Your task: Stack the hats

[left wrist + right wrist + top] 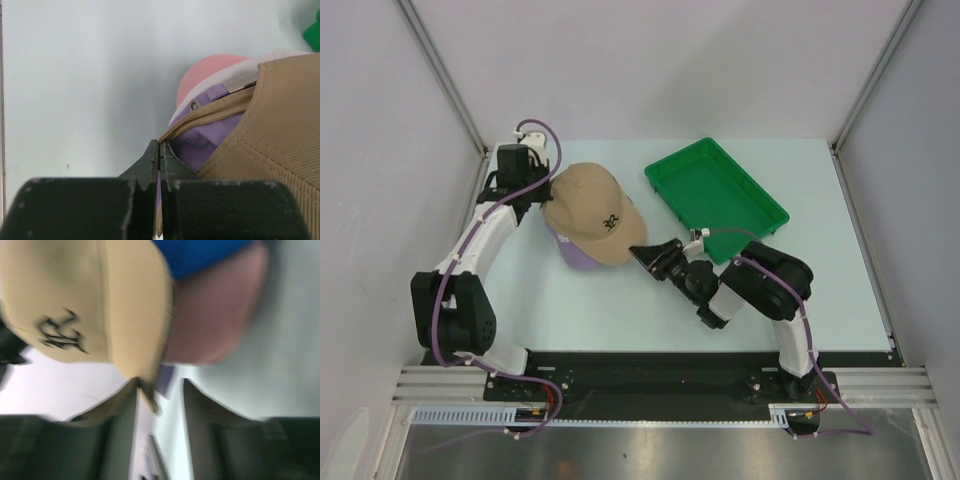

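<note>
The hats lie in one pile at the table's left centre. The tan cap (588,208) with a dark logo is on top, and a lavender brim (572,256) pokes out beneath it. My left gripper (525,193) is at the pile's left side. In the left wrist view it (159,146) is shut on the tan cap's (280,135) rear edge, with lavender fabric (207,145) in the slit; the pink (210,70) and white (235,80) caps lie beyond. My right gripper (650,258) is open at the brim side. In the blurred right wrist view it (159,382) has the tan brim's (100,300) tip between its jaws; the blue (200,255) and pink (215,315) caps are behind.
A flat green tray (720,190) lies empty at the back right, just beyond my right gripper; its corner shows in the left wrist view (314,32). White walls close in the table on the left, right and back.
</note>
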You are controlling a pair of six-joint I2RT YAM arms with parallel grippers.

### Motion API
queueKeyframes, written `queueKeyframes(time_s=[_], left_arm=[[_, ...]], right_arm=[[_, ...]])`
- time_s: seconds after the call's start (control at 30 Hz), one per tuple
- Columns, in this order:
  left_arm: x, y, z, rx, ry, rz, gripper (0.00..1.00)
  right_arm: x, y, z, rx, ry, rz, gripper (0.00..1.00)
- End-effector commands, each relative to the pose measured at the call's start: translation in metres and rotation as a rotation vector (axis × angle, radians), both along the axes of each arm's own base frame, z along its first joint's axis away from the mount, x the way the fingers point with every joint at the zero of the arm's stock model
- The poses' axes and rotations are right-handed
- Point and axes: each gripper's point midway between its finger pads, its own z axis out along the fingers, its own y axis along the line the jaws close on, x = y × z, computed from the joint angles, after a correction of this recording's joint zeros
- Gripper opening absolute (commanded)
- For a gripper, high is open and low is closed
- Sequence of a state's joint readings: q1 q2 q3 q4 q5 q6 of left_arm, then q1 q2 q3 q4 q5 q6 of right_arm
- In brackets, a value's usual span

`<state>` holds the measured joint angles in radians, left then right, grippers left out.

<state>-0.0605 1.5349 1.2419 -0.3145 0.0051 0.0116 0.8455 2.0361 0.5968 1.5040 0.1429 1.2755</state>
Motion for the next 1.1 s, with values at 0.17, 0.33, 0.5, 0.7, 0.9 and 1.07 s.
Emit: queueKeyframes(time_s=[0.17, 0.33, 0.5, 0.7, 0.9, 1.07], left_arm=[[-0.022, -0.015, 0.010, 0.008, -0.016, -0.122, 0.03], [-0.026, -0.007, 0.023, 0.021, -0.037, -0.077, 0.22], [-0.038, 0.001, 0.043, 0.029, -0.082, -0.026, 0.66], [-0.051, 0.017, 0.064, 0.060, -0.127, 0.049, 0.83], [-0.069, 0.042, 0.073, 0.103, -0.115, 0.162, 0.87], [-0.104, 0.094, 0.099, 0.060, -0.201, 0.412, 1.00]], right_arm=[[-0.020, -0.030, 0.017, -0.178, -0.211, -0.056, 0.74], [-0.037, -0.052, 0.053, -0.208, -0.311, -0.107, 0.81], [-0.046, -0.079, 0.047, -0.368, -0.318, -0.160, 0.83], [-0.048, -0.113, 0.073, -0.554, -0.368, -0.242, 0.84], [-0.049, -0.153, 0.094, -0.654, -0.378, -0.340, 0.86], [-0.037, -0.199, 0.092, -0.893, -0.303, -0.427, 0.89]])
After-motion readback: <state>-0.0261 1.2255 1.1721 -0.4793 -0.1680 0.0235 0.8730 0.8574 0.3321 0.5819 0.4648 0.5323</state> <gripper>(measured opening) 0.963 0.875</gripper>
